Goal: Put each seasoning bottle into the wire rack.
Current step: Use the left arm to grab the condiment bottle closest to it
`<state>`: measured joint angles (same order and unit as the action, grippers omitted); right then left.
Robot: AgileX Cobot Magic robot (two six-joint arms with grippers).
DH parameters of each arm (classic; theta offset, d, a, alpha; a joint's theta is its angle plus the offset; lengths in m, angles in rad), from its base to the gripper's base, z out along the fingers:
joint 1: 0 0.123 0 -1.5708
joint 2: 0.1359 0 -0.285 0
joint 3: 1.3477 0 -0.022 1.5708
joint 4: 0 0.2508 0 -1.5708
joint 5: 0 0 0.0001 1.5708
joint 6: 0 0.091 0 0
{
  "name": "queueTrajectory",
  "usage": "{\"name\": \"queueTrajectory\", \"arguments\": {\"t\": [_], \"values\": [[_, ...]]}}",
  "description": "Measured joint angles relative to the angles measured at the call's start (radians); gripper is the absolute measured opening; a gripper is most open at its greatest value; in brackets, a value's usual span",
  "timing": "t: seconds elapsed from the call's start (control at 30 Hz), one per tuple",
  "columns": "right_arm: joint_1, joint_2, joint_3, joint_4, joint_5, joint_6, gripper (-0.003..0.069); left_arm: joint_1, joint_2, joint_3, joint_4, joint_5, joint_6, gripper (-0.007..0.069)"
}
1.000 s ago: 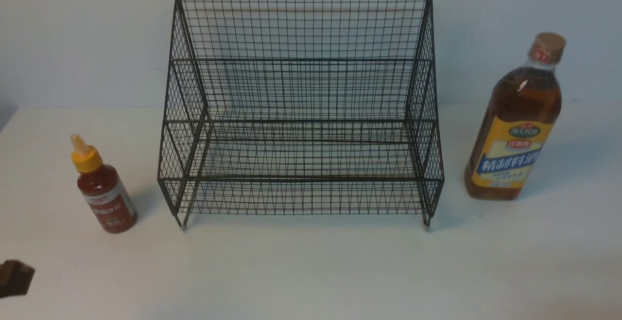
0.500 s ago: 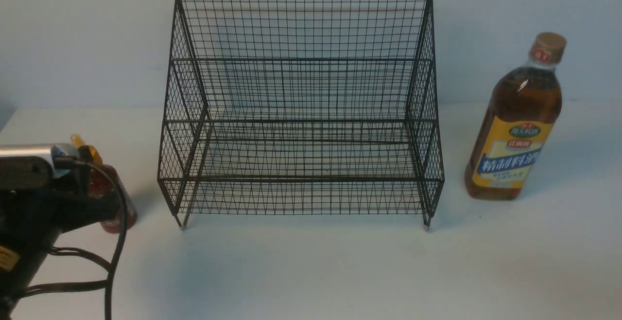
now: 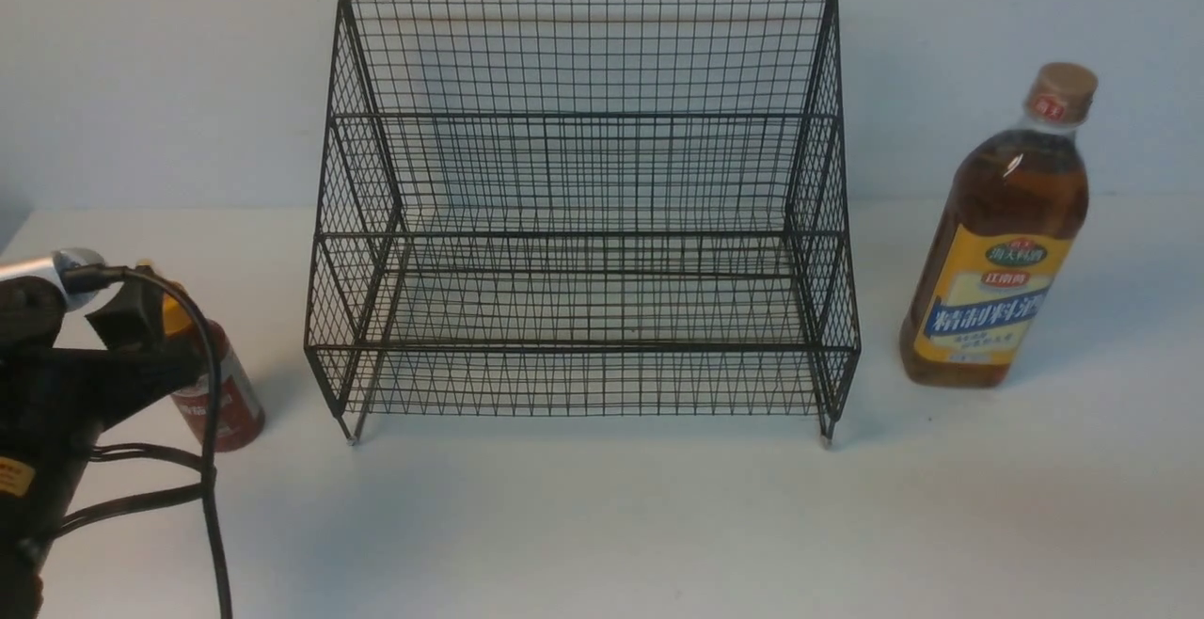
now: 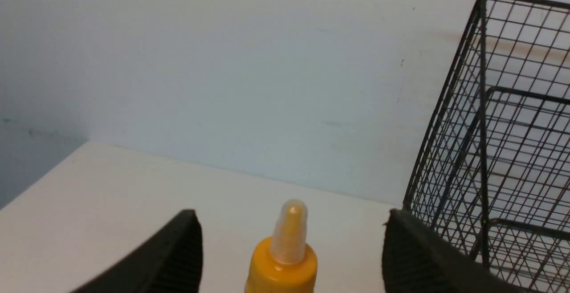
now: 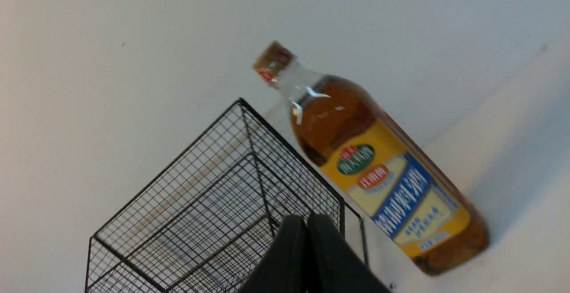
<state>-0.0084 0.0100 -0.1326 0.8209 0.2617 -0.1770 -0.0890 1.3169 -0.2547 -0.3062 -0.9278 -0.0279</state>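
The small red-sauce seasoning bottle (image 3: 224, 404) stands on the table left of the wire rack (image 3: 583, 224), half hidden behind my left arm (image 3: 66, 384). In the left wrist view its yellow nozzle cap (image 4: 282, 266) sits between the two spread fingers of my left gripper (image 4: 291, 215), which is open and touches nothing. The tall amber seasoning bottle (image 3: 999, 243) stands upright right of the rack. My right gripper (image 5: 307, 219) is shut and empty, with the amber bottle (image 5: 383, 172) and a corner of the rack (image 5: 200, 204) beyond it. It is out of the front view.
The rack's two tiers hold nothing. A pale wall (image 3: 169, 83) rises close behind the rack and both bottles. A black cable (image 3: 212, 468) loops from my left arm over the white table (image 3: 602, 525). The table's left edge (image 4: 40, 186) lies near the red bottle.
My left arm has come in from the lower left and moved forward up to the red bottle. Its jaws have gone from shut to wide open around the cap. The bottles and rack have not moved.
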Motion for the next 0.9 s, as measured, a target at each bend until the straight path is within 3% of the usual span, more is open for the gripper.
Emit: {"name": "queueTrajectory", "arguments": {"t": [0.1, 0.33, 0.9], "values": [[0.0, 0.107, -0.133, -0.033, 0.072, -0.195, -0.0015, 0.0, 0.036, -0.024, 0.0, -0.001, 0.0, 0.0492], [0.0, 0.335, -0.32, -0.049, 0.232, -0.472, -0.0015, 0.0, 0.156, -0.092, -0.053, -0.001, 0.004, 0.0492], [0.0, 0.415, -0.367, 0.018, 0.3, -0.574, -0.0015, 0.0, 0.32, -0.22, -0.095, -0.004, 0.094, 0.0492]]}}
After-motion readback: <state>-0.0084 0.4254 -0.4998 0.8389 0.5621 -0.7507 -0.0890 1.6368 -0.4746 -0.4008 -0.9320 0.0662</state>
